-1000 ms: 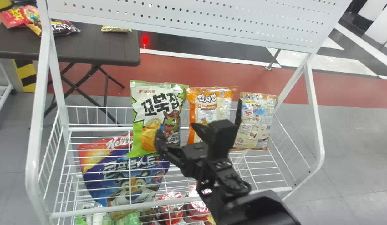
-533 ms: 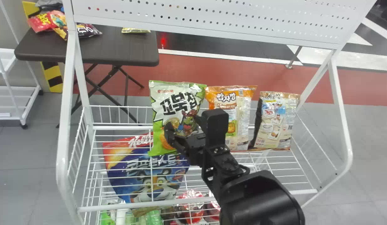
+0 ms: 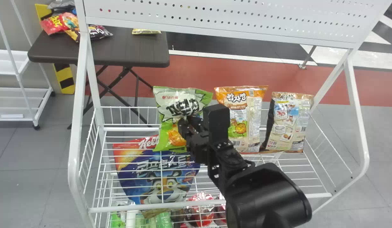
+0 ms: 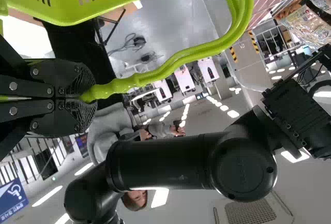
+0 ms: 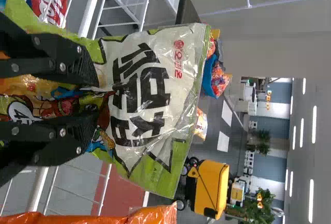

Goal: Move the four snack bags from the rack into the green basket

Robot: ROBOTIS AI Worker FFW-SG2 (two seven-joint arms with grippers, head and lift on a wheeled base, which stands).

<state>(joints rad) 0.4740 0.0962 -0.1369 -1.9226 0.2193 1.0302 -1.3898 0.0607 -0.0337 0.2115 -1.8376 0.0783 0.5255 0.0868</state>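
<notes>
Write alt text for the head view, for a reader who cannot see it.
Right gripper pinching a green bag at a white rack; an orange bag and a beige bag stand to the right, a blue bag below.

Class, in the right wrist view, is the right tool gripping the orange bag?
No, the right tool pinches the green bag, not the orange bag.

You have the green-and-white bag [image 3: 165, 137] upright, creased where the right tool [image 3: 187, 124] pinches it. On the rack [image 3: 135, 208], the orange bag [image 3: 253, 126] and beige bag [image 3: 289, 123] are standing; the blue bag [image 3: 135, 171] leans lower. The left tool [image 4: 85, 95] grips the slotted green basket [image 4: 67, 9] by its handle [image 4: 181, 58].
</notes>
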